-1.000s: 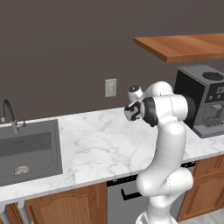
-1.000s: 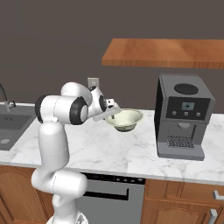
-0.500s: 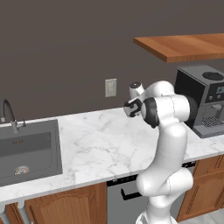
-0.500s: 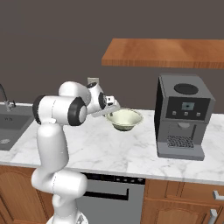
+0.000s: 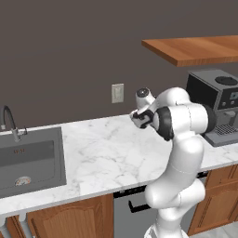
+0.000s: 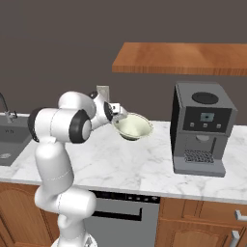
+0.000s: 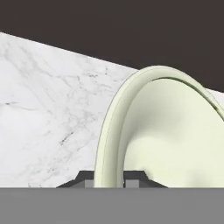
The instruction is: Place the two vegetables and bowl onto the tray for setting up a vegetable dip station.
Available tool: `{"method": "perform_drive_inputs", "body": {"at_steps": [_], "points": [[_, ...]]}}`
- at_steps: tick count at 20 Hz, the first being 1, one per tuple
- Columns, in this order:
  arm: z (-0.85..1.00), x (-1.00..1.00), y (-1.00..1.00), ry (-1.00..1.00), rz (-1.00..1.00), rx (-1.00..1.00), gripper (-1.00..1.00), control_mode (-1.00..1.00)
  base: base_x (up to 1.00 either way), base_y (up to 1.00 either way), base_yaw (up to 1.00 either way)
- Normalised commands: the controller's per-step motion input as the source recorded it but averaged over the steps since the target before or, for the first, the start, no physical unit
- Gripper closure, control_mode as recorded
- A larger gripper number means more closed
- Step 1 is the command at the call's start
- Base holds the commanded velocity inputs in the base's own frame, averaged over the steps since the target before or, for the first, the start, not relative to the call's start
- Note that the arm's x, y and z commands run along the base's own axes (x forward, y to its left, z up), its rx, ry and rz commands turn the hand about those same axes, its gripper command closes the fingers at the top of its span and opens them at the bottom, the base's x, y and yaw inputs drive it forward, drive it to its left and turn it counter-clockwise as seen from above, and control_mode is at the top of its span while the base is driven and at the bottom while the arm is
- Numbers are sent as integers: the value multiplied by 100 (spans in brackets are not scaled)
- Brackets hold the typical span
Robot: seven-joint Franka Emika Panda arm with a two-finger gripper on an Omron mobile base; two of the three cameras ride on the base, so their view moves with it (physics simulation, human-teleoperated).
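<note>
Pinching the near rim of the pale cream bowl with the gripper, one finger on each side of the thin wall, because an edge grip suits a bowl too wide to span. Holding the bowl tilted just above the marble counter, left of the coffee machine, likely lifting it for carrying toward the tray. Hanging the bowl from one side, hence the tilt. Risking a slip from so narrow a hold.
</note>
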Motion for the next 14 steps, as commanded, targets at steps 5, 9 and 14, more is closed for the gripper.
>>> {"method": "perform_drive_inputs", "body": {"at_steps": [5,9,14], "points": [[21,-14,33,-30,0,-6,100,-100,0,0,0],[24,-6,32,-11,0,-11,100,-100,0,0,0],[31,0,29,1,0,-21,100,-100,0,0,0]]}}
